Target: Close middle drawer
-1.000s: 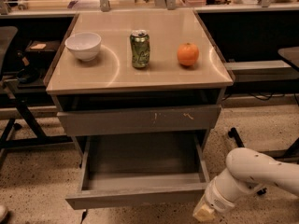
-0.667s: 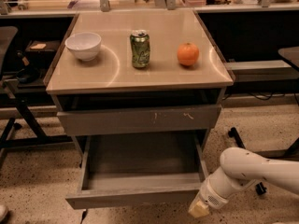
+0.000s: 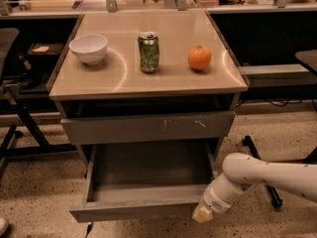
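The middle drawer (image 3: 132, 210) is pulled far out of the cabinet, low in the camera view. It is wide and shallow, with a plain grey front and an empty grey tray interior (image 3: 148, 170). Above it sits the taller grey drawer front (image 3: 148, 128) with pale scratch marks, nearly flush with the cabinet. My gripper (image 3: 202, 214), at the end of a white arm (image 3: 262, 175) coming in from the right, is at the right end of the open drawer's front, touching or almost touching it.
On the beige cabinet top (image 3: 124, 81) stand a white bowl (image 3: 88, 48), a green can (image 3: 148, 52) and an orange (image 3: 199, 57). A dark chair frame (image 3: 20, 118) is at the left. A chair base leg (image 3: 270, 192) lies on the speckled floor behind my arm.
My arm and gripper have moved left, closer to the right end of the open drawer's front. The drawer has not visibly moved.
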`<state>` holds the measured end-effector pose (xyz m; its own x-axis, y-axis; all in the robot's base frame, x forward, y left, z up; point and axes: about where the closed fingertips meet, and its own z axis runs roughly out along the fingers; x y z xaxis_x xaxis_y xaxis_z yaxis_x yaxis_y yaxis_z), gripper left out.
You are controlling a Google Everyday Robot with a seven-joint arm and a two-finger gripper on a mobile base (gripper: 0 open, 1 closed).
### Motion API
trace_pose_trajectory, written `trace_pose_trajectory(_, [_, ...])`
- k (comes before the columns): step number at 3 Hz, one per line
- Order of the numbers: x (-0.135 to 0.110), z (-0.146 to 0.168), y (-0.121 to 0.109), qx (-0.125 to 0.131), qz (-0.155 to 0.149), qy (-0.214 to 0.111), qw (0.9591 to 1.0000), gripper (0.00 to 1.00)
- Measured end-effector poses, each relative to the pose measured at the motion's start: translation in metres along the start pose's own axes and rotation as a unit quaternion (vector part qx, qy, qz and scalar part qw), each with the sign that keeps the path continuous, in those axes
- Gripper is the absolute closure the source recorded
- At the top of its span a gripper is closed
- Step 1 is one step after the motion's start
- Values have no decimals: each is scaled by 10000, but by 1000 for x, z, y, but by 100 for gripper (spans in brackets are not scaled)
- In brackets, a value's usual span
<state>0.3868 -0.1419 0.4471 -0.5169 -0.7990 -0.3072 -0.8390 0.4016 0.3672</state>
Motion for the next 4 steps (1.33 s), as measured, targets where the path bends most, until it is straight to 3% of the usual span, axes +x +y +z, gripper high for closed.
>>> trace_pose_trajectory(1, [-14, 7, -12, 15, -146, 8, 9999, 100])
trace_pose_trajectory(4, [-14, 7, -12, 15, -149, 7, 9999, 36])
